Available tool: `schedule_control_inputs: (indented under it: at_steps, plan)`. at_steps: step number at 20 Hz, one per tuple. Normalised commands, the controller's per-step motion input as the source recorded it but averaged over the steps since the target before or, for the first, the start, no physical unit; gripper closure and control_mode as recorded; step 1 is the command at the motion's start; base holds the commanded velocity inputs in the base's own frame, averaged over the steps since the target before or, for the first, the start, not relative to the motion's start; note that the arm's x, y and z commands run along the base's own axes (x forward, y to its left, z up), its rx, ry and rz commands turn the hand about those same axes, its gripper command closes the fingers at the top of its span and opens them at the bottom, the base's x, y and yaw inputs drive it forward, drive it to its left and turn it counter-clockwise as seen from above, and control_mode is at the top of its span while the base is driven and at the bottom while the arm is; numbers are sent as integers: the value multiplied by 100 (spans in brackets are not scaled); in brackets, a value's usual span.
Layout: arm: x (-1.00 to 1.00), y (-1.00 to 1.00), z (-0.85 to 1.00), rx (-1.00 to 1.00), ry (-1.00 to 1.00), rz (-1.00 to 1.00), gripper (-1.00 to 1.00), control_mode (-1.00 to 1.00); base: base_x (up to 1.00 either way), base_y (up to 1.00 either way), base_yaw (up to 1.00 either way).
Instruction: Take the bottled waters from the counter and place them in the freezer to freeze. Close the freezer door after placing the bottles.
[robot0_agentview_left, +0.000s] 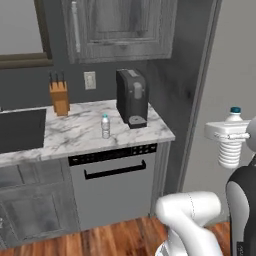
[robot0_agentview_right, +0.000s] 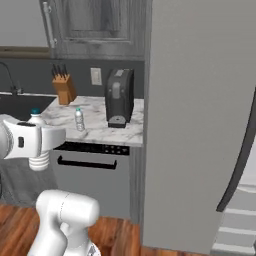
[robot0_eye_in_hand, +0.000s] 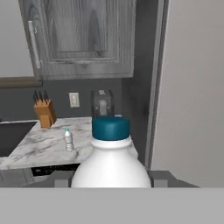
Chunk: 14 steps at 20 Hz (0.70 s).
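Gripping one small white ribbed plastic bottle with a blue cap (robot0_agentview_left: 230, 142) around its middle, the white two-finger hand (robot0_agentview_left: 228, 132) holds it upright in the air, well off the white marble worktop with grey veins (robot0_agentview_left: 80, 134) and in front of the tall light-grey refrigerator panel (robot0_agentview_right: 200, 120). The second small capped bottle (robot0_agentview_left: 105, 126) stands upright on the worktop, between the wooden knife block (robot0_agentview_left: 59, 96) and the black coffee machine (robot0_agentview_left: 131, 98), nearer the machine. A black sink basin (robot0_agentview_left: 20, 130) sits at the worktop's left end, and a grey dishwasher front (robot0_agentview_left: 112, 182) lies below the standing bottle.
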Motion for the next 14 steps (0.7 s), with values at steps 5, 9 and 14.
schedule_control_inputs:
  at_steps: [5, 9, 14]
  plan:
    - [0, 0, 0, 0, 0, 0, 100, 100, -2, -88, -19]
    - [0, 0, 0, 0, 0, 0, 100, 100, 18, -100, -12]
    - [0, 0, 0, 0, 0, 0, 100, 100, 39, -100, -2]
